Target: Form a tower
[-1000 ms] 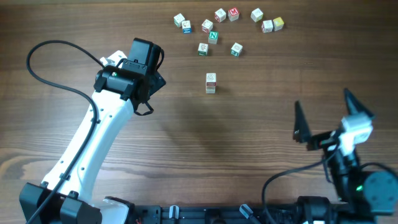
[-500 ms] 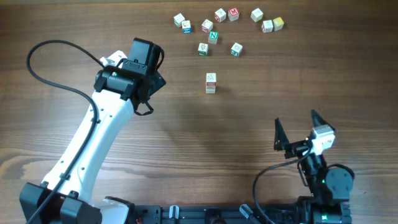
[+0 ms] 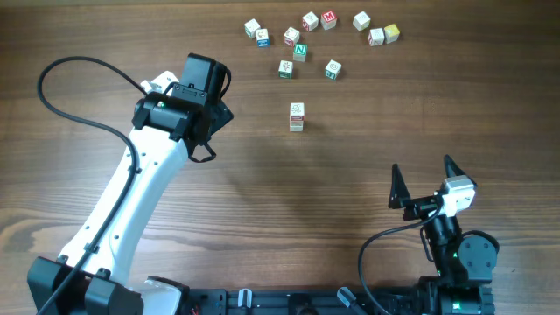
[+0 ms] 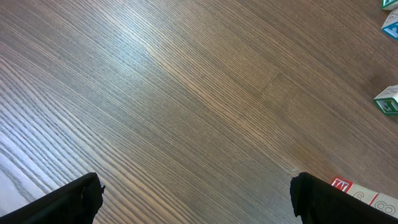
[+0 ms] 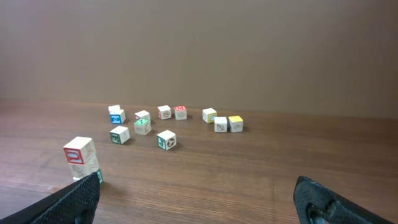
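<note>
Overhead: 3-cube tower stands mid-table, just below loose cubes; right gripper spread wide, empty, well apart. Left wrist: left gripper spread too, pinching nothing. Right wrist: tower's top cube looks slightly offset, so a finger nudge or off-centre drop w/ the next cube could topple it.

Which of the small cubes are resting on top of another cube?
The top two cubes of the tower, standing apart from the rest; all the loose cubes lie singly on the table.
</note>
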Controlling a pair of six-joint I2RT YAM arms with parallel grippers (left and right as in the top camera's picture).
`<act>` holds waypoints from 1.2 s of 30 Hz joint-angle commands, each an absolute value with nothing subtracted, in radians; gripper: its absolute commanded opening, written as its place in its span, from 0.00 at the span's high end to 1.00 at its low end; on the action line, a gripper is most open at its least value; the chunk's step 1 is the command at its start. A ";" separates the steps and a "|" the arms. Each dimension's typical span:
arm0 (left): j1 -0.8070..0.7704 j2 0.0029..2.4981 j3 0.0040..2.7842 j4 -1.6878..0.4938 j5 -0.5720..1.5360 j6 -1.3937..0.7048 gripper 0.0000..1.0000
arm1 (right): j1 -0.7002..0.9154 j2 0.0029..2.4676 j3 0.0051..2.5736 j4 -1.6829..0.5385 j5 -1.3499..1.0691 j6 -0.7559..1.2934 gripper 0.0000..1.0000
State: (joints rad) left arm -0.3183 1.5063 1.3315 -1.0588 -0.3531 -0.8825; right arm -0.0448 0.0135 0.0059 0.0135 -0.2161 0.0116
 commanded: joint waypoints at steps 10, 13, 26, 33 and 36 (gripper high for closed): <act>-0.312 1.509 1.326 -1.060 -0.356 -0.902 0.00 | -0.049 0.004 0.005 0.014 -0.191 0.028 0.00; -0.312 1.509 1.326 -1.060 -0.356 -0.902 0.00 | -0.049 0.004 0.005 0.014 -0.191 0.028 0.00; -0.324 1.501 1.326 -1.060 -0.356 -0.902 0.00 | -0.049 0.004 0.005 0.014 -0.191 0.029 0.00; -0.397 1.317 1.326 -1.060 -0.356 -0.902 0.00 | -0.049 0.004 0.005 0.014 -0.191 0.028 0.00; -0.368 1.207 1.326 -1.060 -0.356 -0.902 0.00 | -0.049 0.004 0.005 0.014 -0.191 0.029 0.00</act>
